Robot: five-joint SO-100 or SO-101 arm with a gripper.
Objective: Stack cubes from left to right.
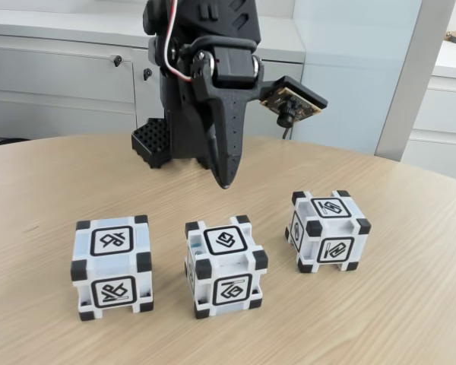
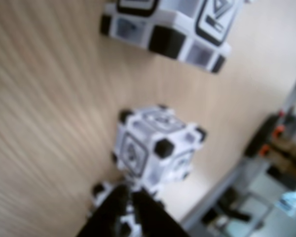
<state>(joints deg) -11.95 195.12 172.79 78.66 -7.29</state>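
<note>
Three alike white cubes with black corners and line symbols stand in a row on the wooden table (image 1: 45, 182), each apart from the others: a left cube (image 1: 112, 266), a middle cube (image 1: 225, 266) and a right cube (image 1: 327, 232). My black gripper (image 1: 226, 182) hangs tip-down above the table, just behind the middle cube, shut and empty. The blurred wrist view has the gripper (image 2: 130, 210) at the bottom edge, one cube (image 2: 155, 145) just beyond its tip, another cube (image 2: 172, 24) at the top edge, and a third partly hidden behind the fingers.
The arm's black base (image 1: 156, 141) stands at the table's back edge. A small camera board (image 1: 292, 103) sticks out to the right of the wrist. Grey cabinets (image 1: 61, 84) line the wall behind. Bare wood lies in front of the cubes and on both sides.
</note>
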